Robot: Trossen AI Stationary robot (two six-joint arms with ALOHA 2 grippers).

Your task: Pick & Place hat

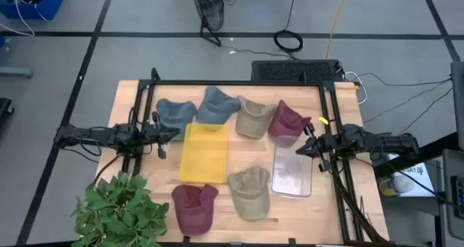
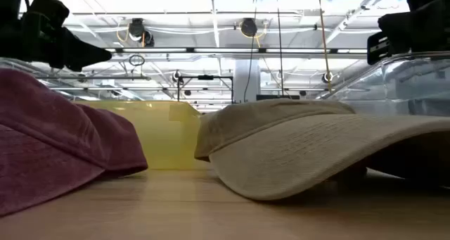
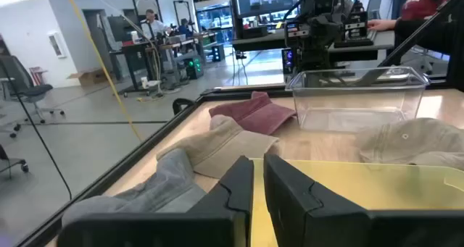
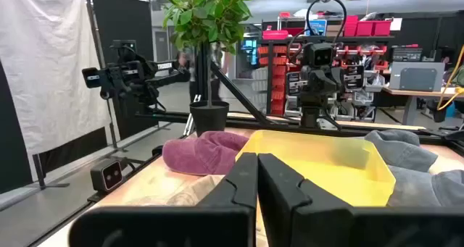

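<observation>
Several caps lie crown-up on the wooden table. Along the far side sit two grey-blue caps (image 1: 174, 115) (image 1: 217, 106), a tan cap (image 1: 254, 117) and a maroon cap (image 1: 288, 121). Near the front lie a second tan cap (image 1: 250, 193) and a second maroon cap (image 1: 194, 208). My left gripper (image 1: 176, 133) (image 3: 259, 167) hovers slightly open at the left grey-blue cap's near edge, by the yellow tray's corner. My right gripper (image 1: 303, 147) (image 4: 257, 164) hovers shut above the clear bin's far right corner, beside the far maroon cap. Neither touches anything.
A yellow tray (image 1: 204, 153) sits mid-table and a clear plastic bin (image 1: 292, 172) to its right. A potted plant (image 1: 119, 212) stands at the near left corner. A dark frame rail (image 1: 239, 83) borders the table. Bare wood shows between the tray and the near caps.
</observation>
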